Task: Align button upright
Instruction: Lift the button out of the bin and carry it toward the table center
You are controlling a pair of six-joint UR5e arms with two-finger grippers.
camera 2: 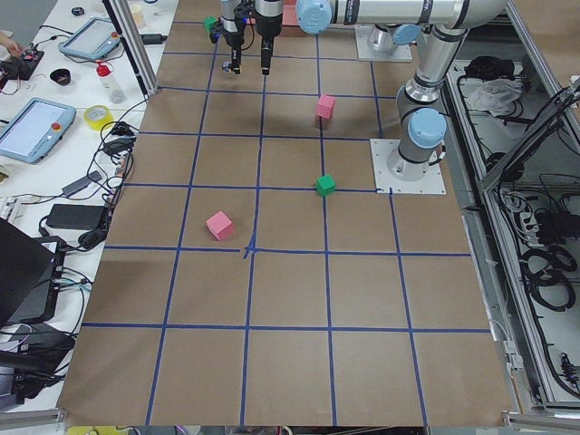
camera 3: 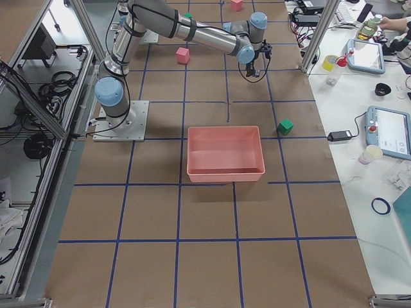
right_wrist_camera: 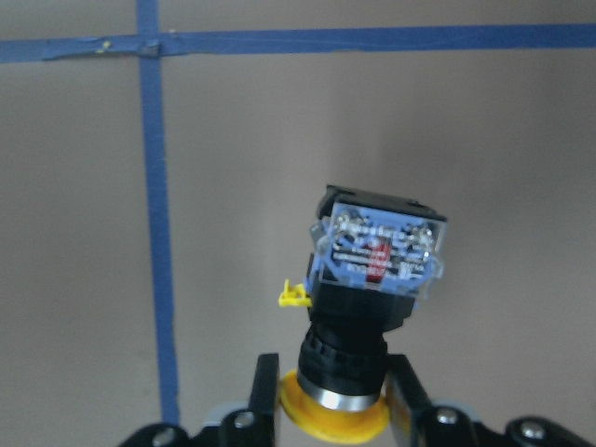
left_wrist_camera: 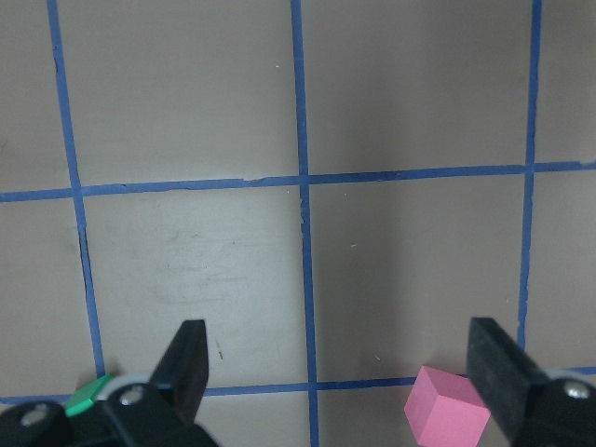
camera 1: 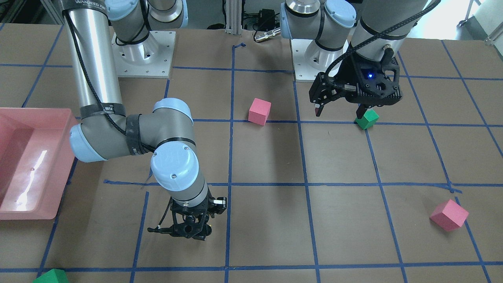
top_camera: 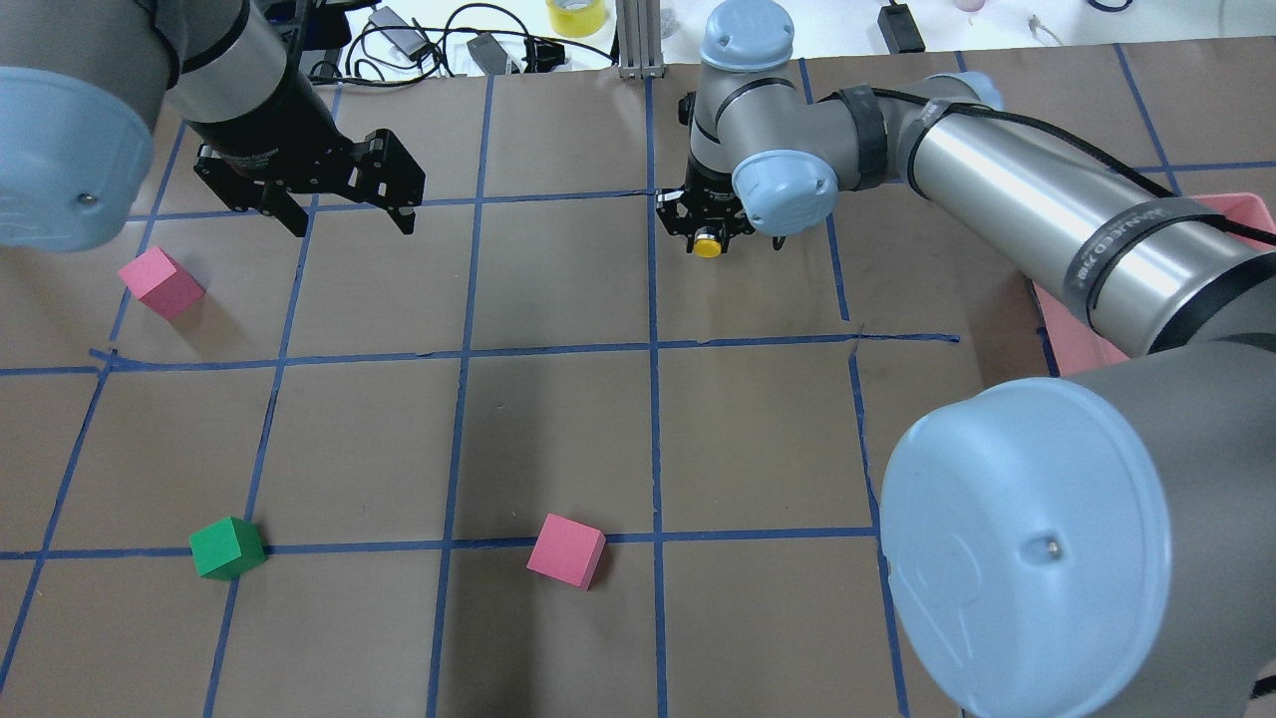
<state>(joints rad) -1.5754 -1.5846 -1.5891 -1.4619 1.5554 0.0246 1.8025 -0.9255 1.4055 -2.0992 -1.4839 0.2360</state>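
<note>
Brown-papered worktop (top_camera: 558, 429), blue tape grid; landmark for this entry is the pink tray (camera 3: 225, 173). State of my right jaws: closed down narrow on the button (right_wrist_camera: 358, 326), fingers (right_wrist_camera: 265, 391) pinching it by the yellow cap (right_wrist_camera: 335, 414) itself. The button lies sideways between my fingertips and the clear contact block (right_wrist_camera: 377, 251) points out to the side. Position: outside the tray, well apart from it, off toward the operators' edge and the middle of the worktop. The block looks a little skewed in the wrist view; its base does not touch the paper. State of my left jaws: wide open, nothing between the fingers (left_wrist_camera: 186, 358), hanging over bare paper much farther from the tray than the button. Assessment: the pick-up is done and the button lies sideways in my grip, so I judge the task about halfway. Left to do: turn the button upright, seat the base flat, square off any lean, let go, and check that it stands on its own, cap up. Not yet released, so not yet done.
</note>
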